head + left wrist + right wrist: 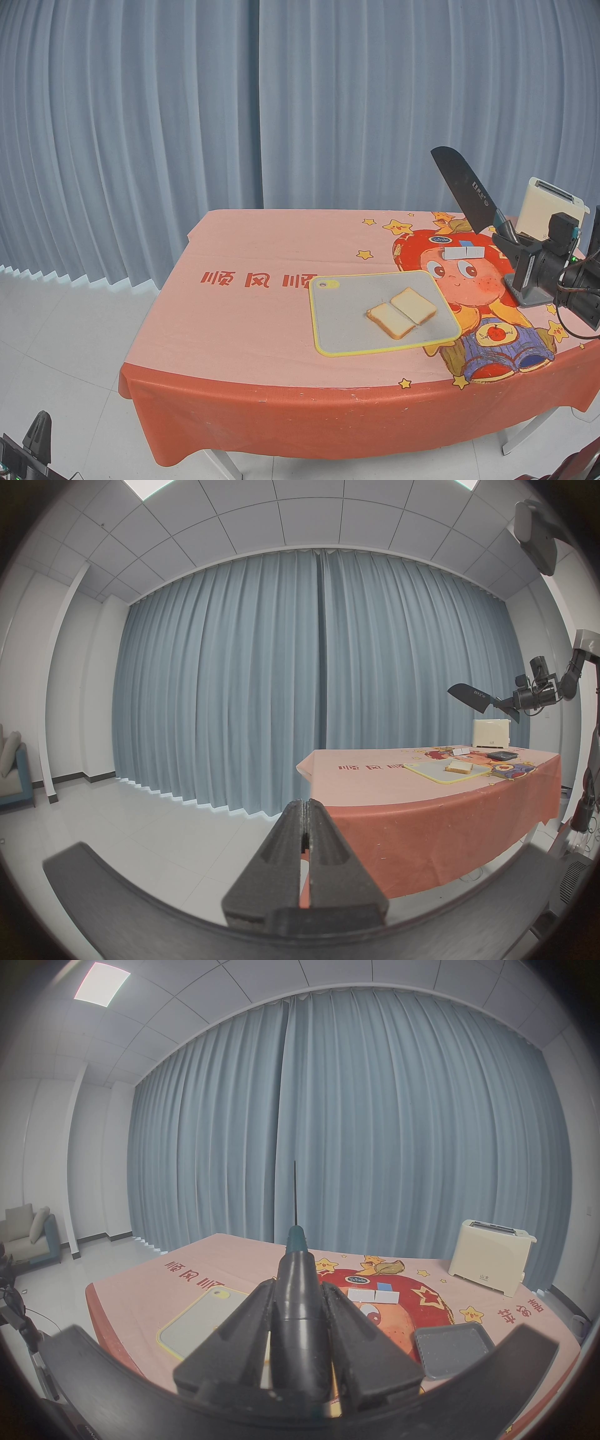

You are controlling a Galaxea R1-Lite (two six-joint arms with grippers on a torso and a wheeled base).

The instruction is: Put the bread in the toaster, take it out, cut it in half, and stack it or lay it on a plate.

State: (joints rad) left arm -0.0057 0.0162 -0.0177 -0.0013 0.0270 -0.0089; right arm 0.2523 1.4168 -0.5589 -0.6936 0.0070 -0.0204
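Holding knife point(465, 187) aloft, right tool point(297, 1291), bread point(401, 312), seemingly halved, inside board point(350, 328)

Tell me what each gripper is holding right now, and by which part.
The right gripper holds the knife by its handle, blade raised above the table. The left gripper is shut on nothing.

Our right arm is raised at our right side, its right gripper point(514, 240) clamped around the handle of a knife point(465, 186), the blade pointing up and tilted toward our left. Our left arm hangs low at our left, the left gripper point(306, 833) pressed finger to finger.
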